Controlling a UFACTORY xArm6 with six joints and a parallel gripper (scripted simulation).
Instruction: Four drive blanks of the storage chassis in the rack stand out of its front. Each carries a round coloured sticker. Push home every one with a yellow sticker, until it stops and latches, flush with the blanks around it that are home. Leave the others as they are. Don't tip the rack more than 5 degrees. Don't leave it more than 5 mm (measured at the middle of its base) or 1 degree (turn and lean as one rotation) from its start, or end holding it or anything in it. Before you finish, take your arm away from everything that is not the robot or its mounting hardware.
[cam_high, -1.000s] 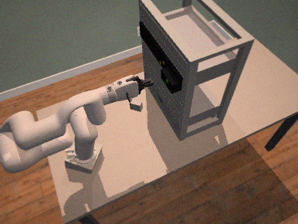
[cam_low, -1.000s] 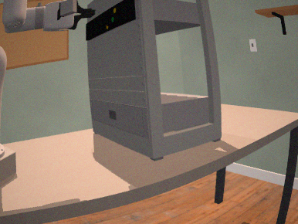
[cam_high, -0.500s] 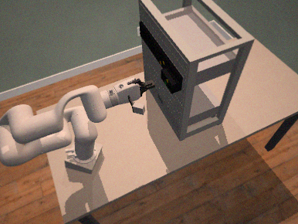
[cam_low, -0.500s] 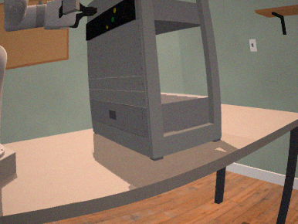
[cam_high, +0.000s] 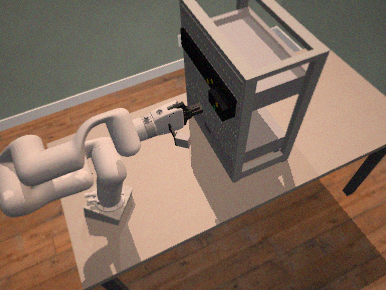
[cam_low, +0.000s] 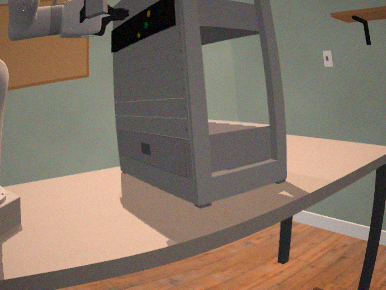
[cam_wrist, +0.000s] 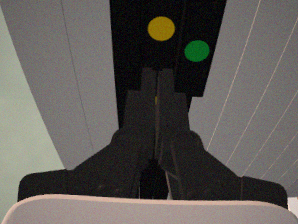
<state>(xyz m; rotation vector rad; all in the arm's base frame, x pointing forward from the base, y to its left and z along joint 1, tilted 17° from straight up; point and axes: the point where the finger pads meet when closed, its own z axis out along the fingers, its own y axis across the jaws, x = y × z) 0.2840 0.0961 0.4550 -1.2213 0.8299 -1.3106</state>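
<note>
Closed gripper at the front of the storage chassis, near a yellow-sticker blank.

The table (cam_high: 165, 200) carries the grey rack (cam_high: 260, 75), which stands upright on it. The black storage chassis (cam_low: 145, 25) sits at the top of the rack's front. The white arm (cam_high: 100, 145) reaches level toward this front. The gripper (cam_high: 194, 111) has its fingers pressed together with nothing between them, and their tips are at the chassis face. In the wrist view, just above the tips, there is a yellow sticker (cam_wrist: 161, 28), and beside it a green sticker (cam_wrist: 197, 50).
</note>
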